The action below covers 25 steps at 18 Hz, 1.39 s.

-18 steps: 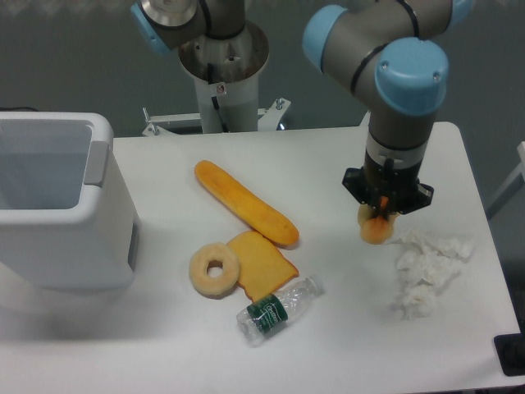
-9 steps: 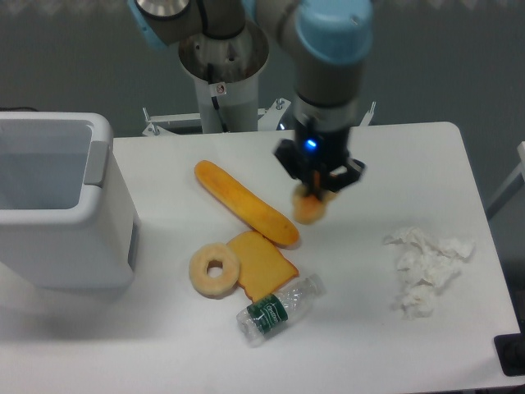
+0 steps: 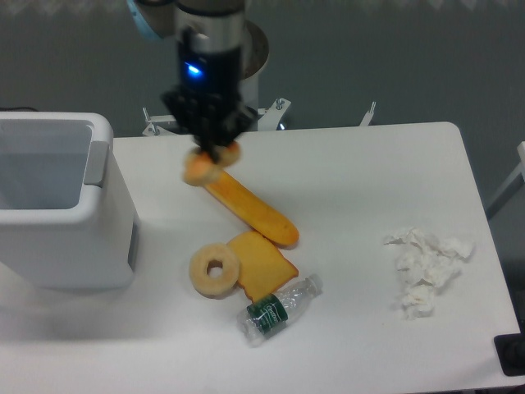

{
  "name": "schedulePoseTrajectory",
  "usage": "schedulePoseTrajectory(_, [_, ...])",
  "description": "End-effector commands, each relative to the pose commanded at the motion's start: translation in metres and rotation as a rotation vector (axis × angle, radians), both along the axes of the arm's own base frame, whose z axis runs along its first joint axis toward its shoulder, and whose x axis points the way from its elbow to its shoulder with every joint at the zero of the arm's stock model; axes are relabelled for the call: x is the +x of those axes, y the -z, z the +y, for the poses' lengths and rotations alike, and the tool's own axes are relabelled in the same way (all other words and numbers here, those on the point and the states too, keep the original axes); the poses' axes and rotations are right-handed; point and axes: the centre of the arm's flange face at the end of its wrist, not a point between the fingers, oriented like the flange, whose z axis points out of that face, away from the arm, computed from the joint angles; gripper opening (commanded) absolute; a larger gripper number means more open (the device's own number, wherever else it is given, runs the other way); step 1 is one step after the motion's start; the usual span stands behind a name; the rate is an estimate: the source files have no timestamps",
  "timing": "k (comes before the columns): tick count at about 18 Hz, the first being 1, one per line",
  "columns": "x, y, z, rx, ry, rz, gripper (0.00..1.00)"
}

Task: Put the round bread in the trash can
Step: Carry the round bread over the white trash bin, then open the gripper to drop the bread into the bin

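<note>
The round bread (image 3: 199,170), a small golden-orange bun, hangs above the table with my gripper (image 3: 210,158) shut on it. It sits over the upper end of the long orange loaf. The trash can (image 3: 57,238), a large white bin with grey inner walls, stands at the table's left edge, its opening to the left of the gripper. The fingers are mostly hidden by the gripper body and the bun.
A long orange loaf (image 3: 250,208) lies diagonally mid-table. Below it are a pale ring-shaped bread (image 3: 214,270), a bread slice (image 3: 261,264) and a small plastic bottle (image 3: 278,307). Crumpled white paper (image 3: 425,269) lies at the right. The robot's base column (image 3: 238,82) stands behind the table.
The gripper has carried the round bread leftward across the table, from the right side near the crumpled paper to above the loaf's upper end, closer to the trash can.
</note>
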Motion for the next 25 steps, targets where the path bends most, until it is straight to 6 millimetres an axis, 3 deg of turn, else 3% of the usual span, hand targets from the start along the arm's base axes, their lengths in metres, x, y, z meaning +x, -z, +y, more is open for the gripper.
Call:
schedulePoseTrajectory(5, [0.055, -0.005, 0.02, 0.052, -0.003, -0.057, 0.06])
schedulePoseTrajectory(9, [0.083, -0.003, 0.034, 0.096, -0.012, -0.111, 0.16])
schedulePoseTrajectory(10, [0.089, 0.002, 0.038, 0.095, 0.0, -0.116, 0.23])
schedulePoseTrajectory(11, [0.093, 0.005, 0.04, 0.097, 0.011, -0.118, 0.3])
schedulePoseTrajectory(12, [0.097, 0.007, 0.043, 0.1, 0.023, -0.124, 0.46])
schedulePoseTrajectory(13, [0.101, 0.009, 0.047, 0.105, 0.037, -0.132, 0.68])
schedulePoseTrajectory(14, [0.106, 0.011, 0.049, 0.108, 0.048, -0.132, 1.0])
schedulePoseTrajectory(15, [0.107, 0.016, 0.049, 0.106, 0.048, -0.134, 1.0])
schedulePoseTrajectory(23, [0.106, -0.005, 0.036, 0.16, 0.05, -0.083, 1.0])
schedulePoseTrajectory(24, [0.096, 0.002, 0.035, 0.146, 0.032, -0.064, 1.0])
schedulePoseTrajectory(25, [0.068, 0.009, 0.03, 0.138, -0.01, -0.029, 1.0])
